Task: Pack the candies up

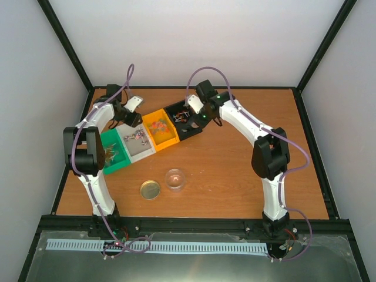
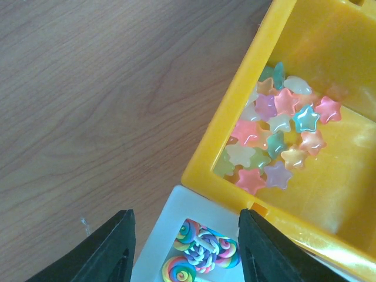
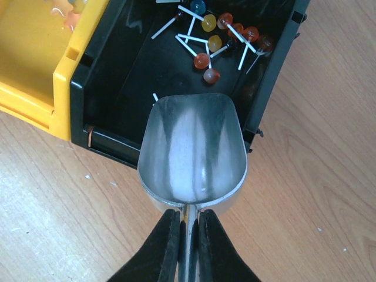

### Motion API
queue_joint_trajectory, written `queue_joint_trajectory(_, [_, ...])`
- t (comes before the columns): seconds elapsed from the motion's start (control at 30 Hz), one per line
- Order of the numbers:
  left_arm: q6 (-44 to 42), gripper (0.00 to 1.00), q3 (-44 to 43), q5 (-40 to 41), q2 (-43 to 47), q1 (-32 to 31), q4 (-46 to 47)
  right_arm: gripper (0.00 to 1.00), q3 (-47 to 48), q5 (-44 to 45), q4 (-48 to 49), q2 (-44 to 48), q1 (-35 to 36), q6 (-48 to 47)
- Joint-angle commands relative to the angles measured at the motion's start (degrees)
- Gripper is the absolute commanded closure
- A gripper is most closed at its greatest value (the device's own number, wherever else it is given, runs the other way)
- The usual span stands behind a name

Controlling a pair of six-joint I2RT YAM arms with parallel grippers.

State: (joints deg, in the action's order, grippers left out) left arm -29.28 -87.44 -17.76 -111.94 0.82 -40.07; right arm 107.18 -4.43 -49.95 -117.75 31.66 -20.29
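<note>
The candies lie sorted in a row of bins. Pastel star candies [image 2: 282, 126] fill the yellow bin [image 2: 223, 132], and rainbow swirl lollipops [image 2: 202, 249] lie in the white bin [image 2: 176, 202]. Round lollipops [image 3: 217, 35] on white sticks lie in the black bin [image 3: 111, 141]. My left gripper [image 2: 185, 212] hovers open over the white bin's far corner. One finger is over the table and the other at the yellow bin's edge. My right gripper [image 3: 188, 226] is shut on the handle of a shiny metal scoop [image 3: 194, 147]. The scoop is empty and reaches over the black bin's near wall.
From above, the green bin [image 1: 111, 154], white bin [image 1: 139, 145], yellow bin [image 1: 160, 129] and black bin [image 1: 183, 120] stand side by side at the back left. A clear jar [image 1: 175, 178] and a round gold lid [image 1: 150, 189] sit nearer the front.
</note>
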Motion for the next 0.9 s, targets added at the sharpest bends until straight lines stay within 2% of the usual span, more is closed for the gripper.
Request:
queue_joint_trajectory(0.0, [2.5,0.49,3.3,-1.5,1.1,-0.3,-2.9,0.97,4.8,4.2,-3.6,-3.1,0.6,-0.3])
queue_joint_trajectory(0.47, [3.8,0.51,6.3,-4.2,4.8,-1.4,-3.3,0.97,8.6,9.0,-6.0,-6.4,1.1,0.7])
queue_joint_trajectory(0.63, [3.8,0.51,7.0,-4.2,4.9,-1.9,-2.6,0.97,12.3,8.8,-7.5,-10.0,1.2,0.8])
queue_joint_trajectory(0.87, [2.8,0.51,7.8,-3.0,4.9,-1.9,-1.9,0.97,12.8,8.2,-5.7,-13.0,1.1,1.7])
